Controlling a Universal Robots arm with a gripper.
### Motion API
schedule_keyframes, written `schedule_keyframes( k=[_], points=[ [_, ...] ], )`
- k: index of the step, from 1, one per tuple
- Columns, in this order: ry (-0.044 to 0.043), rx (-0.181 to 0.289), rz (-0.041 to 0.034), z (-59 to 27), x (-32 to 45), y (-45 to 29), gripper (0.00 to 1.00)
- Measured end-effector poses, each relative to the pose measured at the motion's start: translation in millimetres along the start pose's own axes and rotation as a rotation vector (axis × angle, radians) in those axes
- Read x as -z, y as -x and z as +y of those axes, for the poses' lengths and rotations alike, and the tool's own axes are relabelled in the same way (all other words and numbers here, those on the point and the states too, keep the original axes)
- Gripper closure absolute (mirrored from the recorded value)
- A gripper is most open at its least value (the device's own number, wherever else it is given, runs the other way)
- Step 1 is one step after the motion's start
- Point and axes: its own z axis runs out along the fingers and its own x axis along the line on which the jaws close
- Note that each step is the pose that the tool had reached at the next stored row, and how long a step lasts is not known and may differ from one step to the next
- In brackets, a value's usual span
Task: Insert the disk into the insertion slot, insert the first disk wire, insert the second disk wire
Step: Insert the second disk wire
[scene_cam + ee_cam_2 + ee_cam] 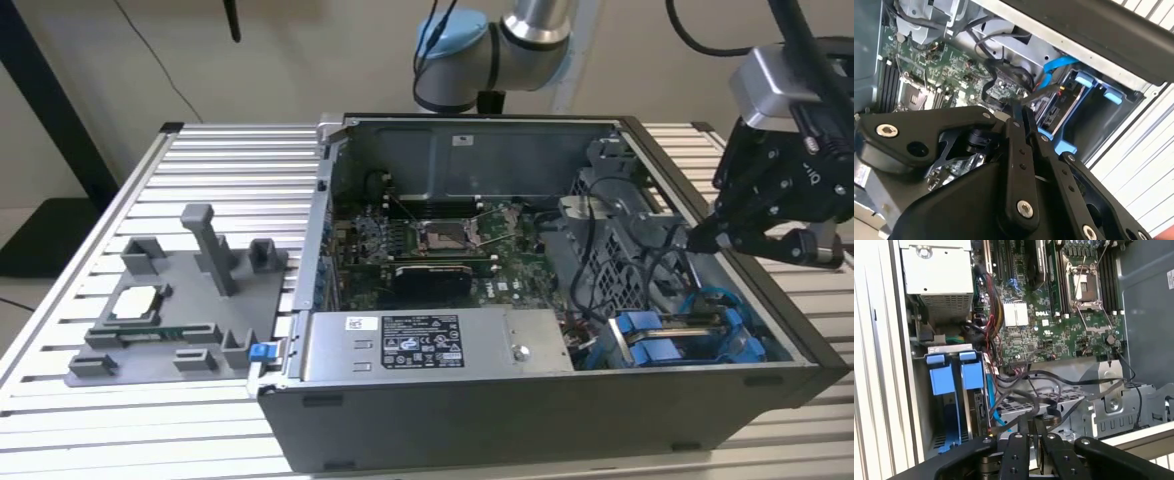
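The gripper [1024, 107] is clenched on a black wire [1041, 94] inside the case [534, 415], near the blue-railed slot [687, 335].

Insertion slot [954, 405]: matt grey sheet metal, glossy blue plastic rails. End effector [1033, 427]: matt black metal links noted. Tabletop [214, 160]: ribbed, satin-finished aluminium. Power-supply box [434, 343]: dull grey metal, paper label.

I see a black gripper [705, 238] over a dark grey computer case [534, 420], its motherboard [1054, 335] green. The insertion slot [681, 335] shows bright blue rails against grey metal; a light blue cable [1056, 64] and black wires [1054, 380] run beside it. The power-supply box [434, 345] is grey with a white-and-black label. The slatted table [134, 420] is pale silver, ribbed in stripes.
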Motion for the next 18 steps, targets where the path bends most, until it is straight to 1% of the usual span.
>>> schedule_keyframes(
  k=[7, 13, 18],
  points=[
    [-0.0023, 0.001, -0.0011, 13.0, 3.1, -0.9, 1.00],
    [-0.0038, 0.001, -0.0015, 21.4, 6.0, -1.7, 1.00],
    [-0.0066, 0.002, -0.0016, 28.6, 6.3, -3.7, 1.00]
  ],
)
